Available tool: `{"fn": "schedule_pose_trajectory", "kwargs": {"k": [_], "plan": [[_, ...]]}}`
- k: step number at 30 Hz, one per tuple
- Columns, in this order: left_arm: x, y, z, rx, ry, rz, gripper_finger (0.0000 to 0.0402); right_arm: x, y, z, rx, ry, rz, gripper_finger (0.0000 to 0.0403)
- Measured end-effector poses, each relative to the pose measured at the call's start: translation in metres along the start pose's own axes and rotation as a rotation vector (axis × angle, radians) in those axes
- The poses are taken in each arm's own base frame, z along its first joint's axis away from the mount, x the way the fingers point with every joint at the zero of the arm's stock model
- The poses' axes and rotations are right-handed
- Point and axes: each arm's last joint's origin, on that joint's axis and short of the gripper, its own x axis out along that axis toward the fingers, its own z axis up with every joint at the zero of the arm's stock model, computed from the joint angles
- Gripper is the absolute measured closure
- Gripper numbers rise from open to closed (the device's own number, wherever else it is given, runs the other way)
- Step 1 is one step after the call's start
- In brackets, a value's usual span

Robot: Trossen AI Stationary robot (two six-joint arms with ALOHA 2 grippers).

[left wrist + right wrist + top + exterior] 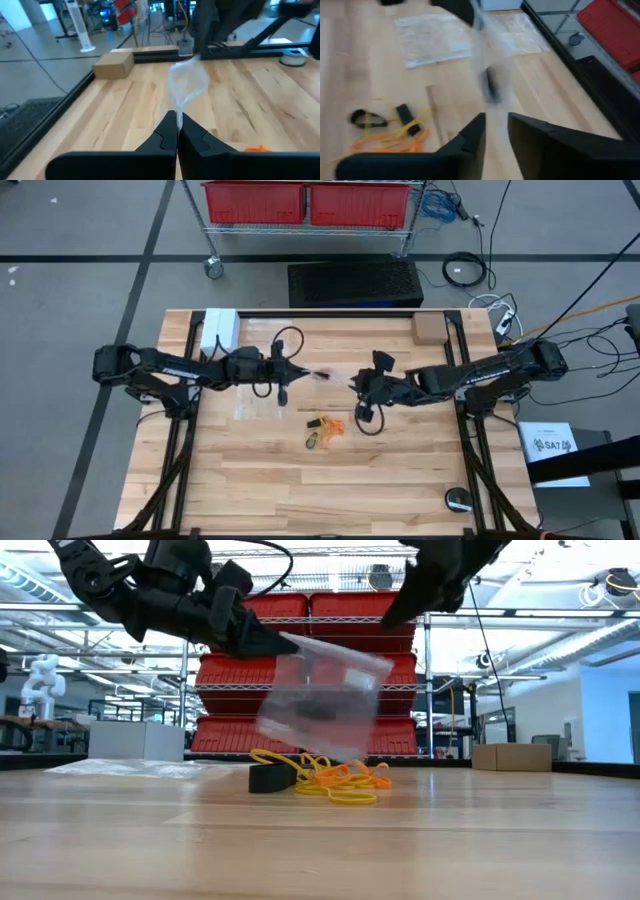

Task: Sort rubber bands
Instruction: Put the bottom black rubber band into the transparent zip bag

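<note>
Lying in a small heap near the table's middle: rubber bands [326, 430], orange, yellow and black. Hanging above them, a clear bag [322, 692], maybe with something dark inside. Pinching its edge from the left, left gripper [178, 131], fingers pressed together. Hovering just right, right gripper [495, 135], fingers slightly spread, holding nothing.

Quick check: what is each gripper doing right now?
Left gripper: shut on the clear plastic bag, held up over the table.
Right gripper: open, just in front of the bag, holding nothing.
</note>
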Motion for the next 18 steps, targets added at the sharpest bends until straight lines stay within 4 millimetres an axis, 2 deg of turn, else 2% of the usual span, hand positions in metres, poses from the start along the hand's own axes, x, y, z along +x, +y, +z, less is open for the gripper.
{"fn": "schedule_pose_trajectory", "kwargs": {"k": [4, 7, 14, 18], "plan": [[-0.004, 0.007, -0.002, -0.011, -0.007, 0.03, 0.04, -0.006, 0.014, -0.002, -0.027, 0.012, 0.133, 0.0275], [-0.006, 0.012, -0.006, -0.028, 0.003, 0.047, 0.04, -0.001, 0.029, -0.009, -0.099, 0.048, 0.238, 0.0257], [-0.014, 0.022, -0.018, -0.044, -0.004, 0.06, 0.04, 0.029, 0.069, -0.018, -0.226, 0.027, 0.483, 0.0256], [-0.016, 0.028, -0.021, -0.05, 0.007, 0.084, 0.04, 0.049, 0.08, -0.005, -0.299, 0.085, 0.478, 0.0258]]}}
